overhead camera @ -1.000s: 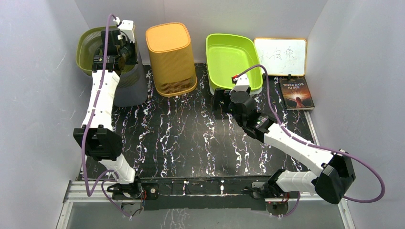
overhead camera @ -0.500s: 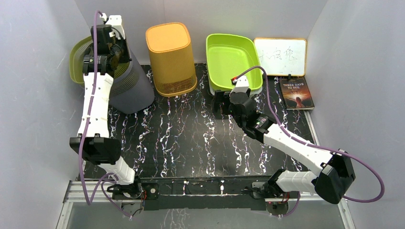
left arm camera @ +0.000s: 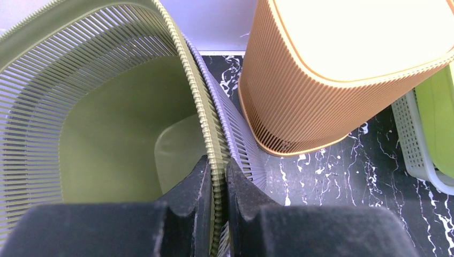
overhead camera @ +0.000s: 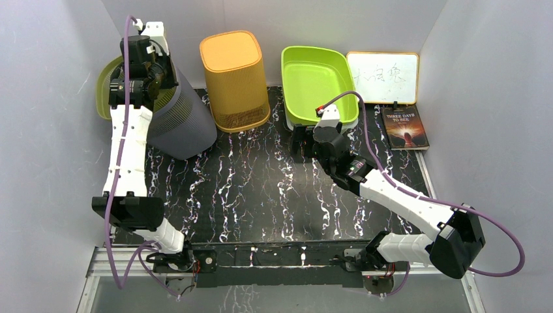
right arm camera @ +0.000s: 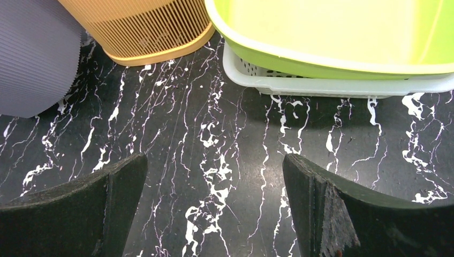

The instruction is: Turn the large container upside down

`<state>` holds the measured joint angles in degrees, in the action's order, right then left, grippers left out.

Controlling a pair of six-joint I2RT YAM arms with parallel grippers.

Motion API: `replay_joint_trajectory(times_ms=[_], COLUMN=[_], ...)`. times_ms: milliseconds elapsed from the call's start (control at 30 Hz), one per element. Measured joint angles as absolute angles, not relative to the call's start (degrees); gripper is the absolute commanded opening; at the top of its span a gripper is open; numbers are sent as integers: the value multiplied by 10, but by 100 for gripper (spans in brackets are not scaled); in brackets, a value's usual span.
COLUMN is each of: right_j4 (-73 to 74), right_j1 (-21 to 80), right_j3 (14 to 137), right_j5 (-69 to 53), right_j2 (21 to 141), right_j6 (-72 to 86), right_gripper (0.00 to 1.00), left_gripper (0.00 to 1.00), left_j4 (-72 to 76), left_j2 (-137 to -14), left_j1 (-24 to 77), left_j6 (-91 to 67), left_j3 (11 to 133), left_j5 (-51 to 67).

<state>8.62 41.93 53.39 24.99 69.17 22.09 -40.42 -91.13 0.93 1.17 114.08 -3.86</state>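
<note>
Mid-tip: L claw [left arm camera: 216,168] clamps bin [overhead camera: 186,124] rim, bin leans at back-left of tabletop [overhead camera: 261,195], R claw [right arm camera: 214,163] apart & idle; next move prob. needs rolling rim on over w/o slipping.

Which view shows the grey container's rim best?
Left wrist: the left hand pinches the olive rim of the grey container, close up. The top view shows it tilted, partly hidden; right wrist shows only its wall.

Slatted bins: two, being one grey-green bin [overhead camera: 186,124] and one orange bin [overhead camera: 235,78]. One lime tub [overhead camera: 316,72], one white basket [right arm camera: 332,85], one whiteboard [overhead camera: 383,77], one book [overhead camera: 405,127].
</note>
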Motion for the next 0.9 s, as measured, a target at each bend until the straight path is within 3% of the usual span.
replay_joint_trajectory(times_ms=[900], right_j4=[90], right_j1=[419], right_j3=[529], right_j5=[249], right_j2=[720], right_j6=[226], right_gripper=[98], left_gripper=[0], left_j4=[-272], left_j2=[-767], left_j1=[35], left_j6=[59], left_j3=[1030], left_j5=[-70])
